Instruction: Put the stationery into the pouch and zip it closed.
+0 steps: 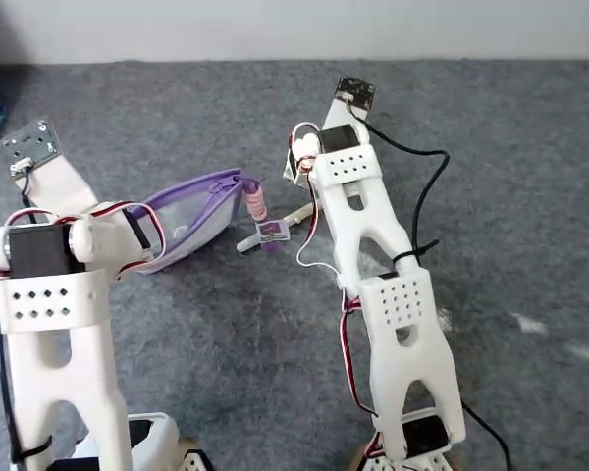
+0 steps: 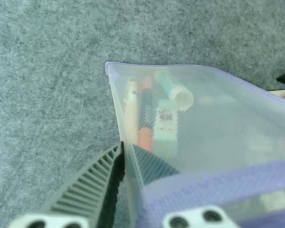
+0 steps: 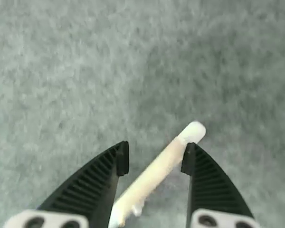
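Pouch (image 1: pixel 191 221), soft light mesh holding pens (image 2: pixel 145 118), is hanging slack | left gripper (image 2: pixel 133 204) is clamping its end seam | right gripper (image 3: pixel 154 159) is straddling, jaws apart, white pen (image 3: pixel 156 173) lying on carpet (image 1: pixel 226 373) near pouch mouth | white pen is seeming stiff, slick, roll-prone: mid-barrel pinch is looking safest

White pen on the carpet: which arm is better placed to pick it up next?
Right. The right gripper is open, with the pen lying between its fingers. The left gripper is shut on the pouch, so it is busy.
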